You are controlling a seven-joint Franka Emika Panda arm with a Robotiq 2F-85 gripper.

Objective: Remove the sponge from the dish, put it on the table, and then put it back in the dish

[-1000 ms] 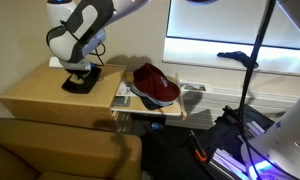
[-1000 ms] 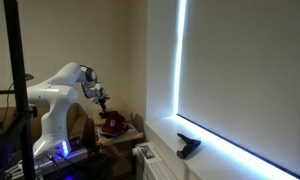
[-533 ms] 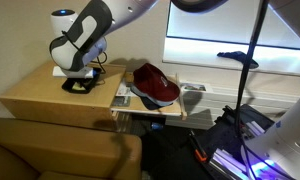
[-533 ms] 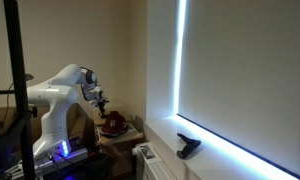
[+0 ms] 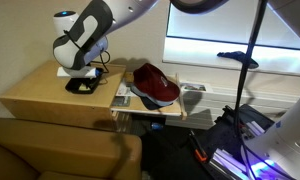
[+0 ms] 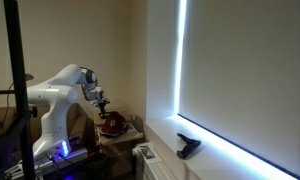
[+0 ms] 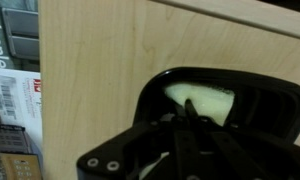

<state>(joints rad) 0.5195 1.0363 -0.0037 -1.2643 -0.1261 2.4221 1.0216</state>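
Note:
The black dish sits on the light wooden table. The pale yellow sponge lies inside it, against its far rim. My gripper hangs right over the dish with its fingers closed together, their tip at the sponge's near edge. I cannot tell whether they touch it. In an exterior view the dish lies near the table's back edge, with the gripper just above it. The gripper also shows small in an exterior view.
A dark red cap lies on papers on a lower stand beside the table. It also shows in an exterior view. A brown couch stands in front. Printed papers lie past the table's edge. A black tripod stands nearby.
The arm has shifted a little toward the red cap and moved down toward the dish.

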